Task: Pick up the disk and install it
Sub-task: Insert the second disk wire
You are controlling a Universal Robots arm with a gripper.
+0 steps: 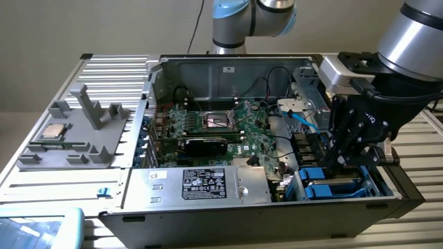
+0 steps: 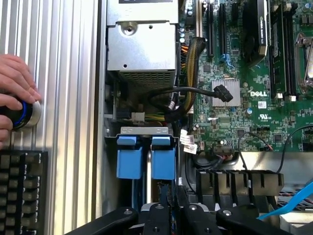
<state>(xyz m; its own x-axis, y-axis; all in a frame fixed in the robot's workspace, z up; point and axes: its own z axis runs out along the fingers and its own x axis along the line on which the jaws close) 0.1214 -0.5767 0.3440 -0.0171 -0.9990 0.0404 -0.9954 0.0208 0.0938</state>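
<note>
Two blue plastic carriers stand side by side in the drive bay at the case's front corner, on the exterior view's right. The disk is the carrier at my fingertips, and its metal body is hidden down in the bay. It appears as a blue block in the exterior view. My gripper reaches down into the bay. In the wrist view the gripper has its black fingers close together at the end of that carrier. I cannot tell whether they pinch anything.
The second blue carrier sits beside the disk. The power supply, black cables and the motherboard crowd the case. A grey fixture holds a processor chip. A person's hand rests on a round knob beside a keyboard.
</note>
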